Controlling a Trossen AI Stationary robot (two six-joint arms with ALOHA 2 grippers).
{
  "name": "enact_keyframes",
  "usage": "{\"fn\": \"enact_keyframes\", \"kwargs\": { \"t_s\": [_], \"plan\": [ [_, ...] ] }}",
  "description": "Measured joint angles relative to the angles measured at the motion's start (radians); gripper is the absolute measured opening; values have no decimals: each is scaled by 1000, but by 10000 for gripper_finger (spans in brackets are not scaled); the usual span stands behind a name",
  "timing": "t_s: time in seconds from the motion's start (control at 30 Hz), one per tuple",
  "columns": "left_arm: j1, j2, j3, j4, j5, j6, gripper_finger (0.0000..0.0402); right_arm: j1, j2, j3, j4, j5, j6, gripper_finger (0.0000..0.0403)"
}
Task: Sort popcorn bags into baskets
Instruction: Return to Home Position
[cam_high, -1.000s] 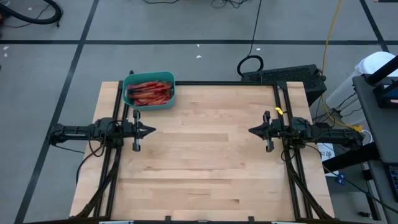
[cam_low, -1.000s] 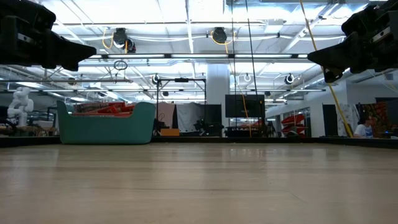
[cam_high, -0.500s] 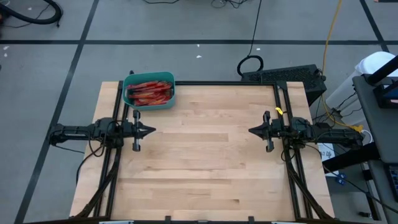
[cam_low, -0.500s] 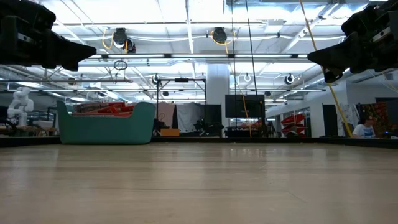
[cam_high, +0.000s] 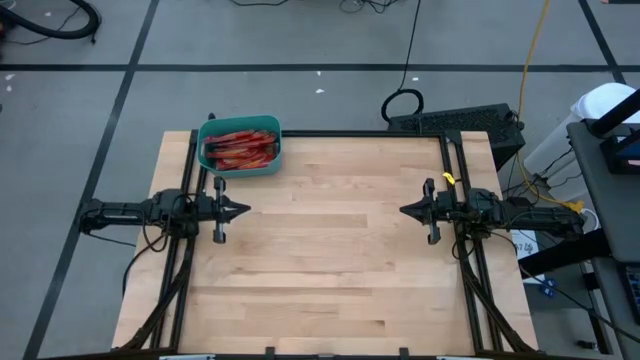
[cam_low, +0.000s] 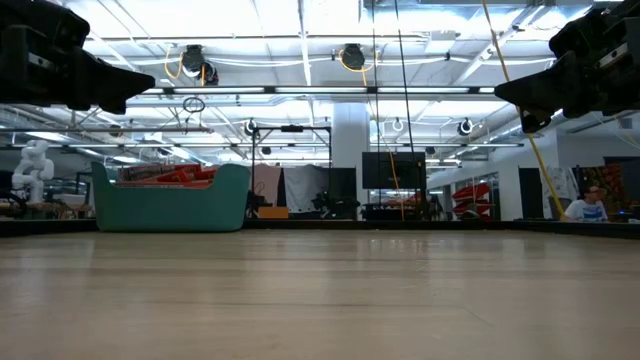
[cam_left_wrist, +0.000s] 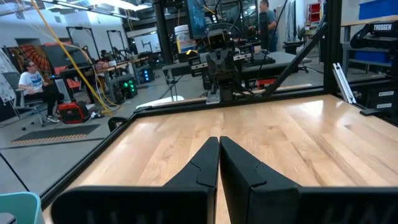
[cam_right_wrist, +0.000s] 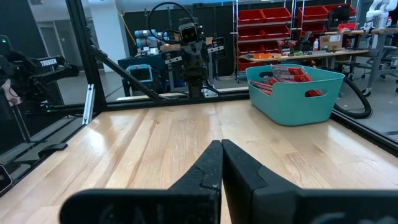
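Jaws pressed together on both grippers, tip against tip, pinching nothing. Left gripper (cam_high: 243, 209) held over the table's (cam_high: 330, 270) left side, about midway along that edge, pointing level across the boards toward the right arm. Right gripper (cam_high: 404, 210) mirrored over the table's right side, pointing back at the left one, well apart from it. From the low camera, both seen raised clear above the table top, left gripper (cam_low: 145, 81) and right gripper (cam_low: 500, 92) near the upper corners of that view. Through the left wrist camera, fingers (cam_left_wrist: 202, 168) closed to a thin seam, with a teal edge of the bin (cam_left_wrist: 15, 208) just showing. Through the right wrist camera, the same thin seam between fingers (cam_right_wrist: 239, 168).

Bin (cam_high: 240, 168) standing on the table's back left corner, on the left arm's side, apart from that gripper. Bags (cam_high: 240, 148) all heaped inside, red faces up, none on the bare boards. From table height, bin wall (cam_low: 170, 205) upright, bags (cam_low: 165, 176) peeking above the rim. From the right wrist, bin (cam_right_wrist: 292, 99) with a handle slot in its end wall, bags (cam_right_wrist: 283, 73) piled within.
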Motion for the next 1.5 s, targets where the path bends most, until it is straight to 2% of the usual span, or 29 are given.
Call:
{"fn": "enact_keyframes", "kwargs": {
  "t_s": [1.5],
  "plan": [
    [0,0,0,0,0,0,19,0,0,0,0,0,0,0]
  ]
}}
